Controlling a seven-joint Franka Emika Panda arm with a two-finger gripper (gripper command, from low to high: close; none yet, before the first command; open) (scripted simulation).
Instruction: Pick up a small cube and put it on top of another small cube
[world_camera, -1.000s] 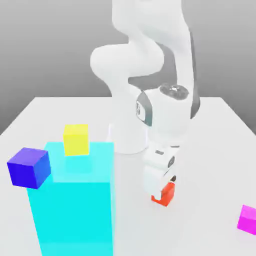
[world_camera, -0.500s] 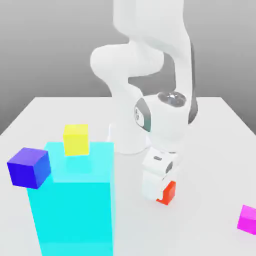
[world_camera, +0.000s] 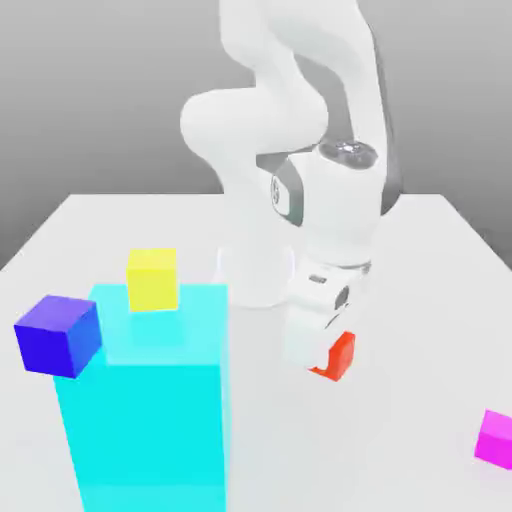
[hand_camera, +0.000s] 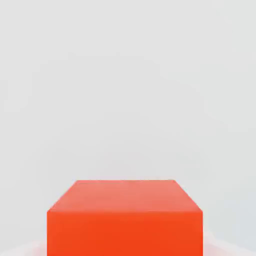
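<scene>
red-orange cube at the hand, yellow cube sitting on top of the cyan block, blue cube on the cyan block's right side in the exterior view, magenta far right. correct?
One thing is off: the blue cube is at the cyan block's left side in the exterior view, not its right. The rest stands: the red-orange cube is at the hand, the yellow cube is on the cyan block, and the magenta cube is far right.

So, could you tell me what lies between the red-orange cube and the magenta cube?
Nothing: in the exterior view, bare white table separates the red-orange cube from the magenta cube.
</scene>
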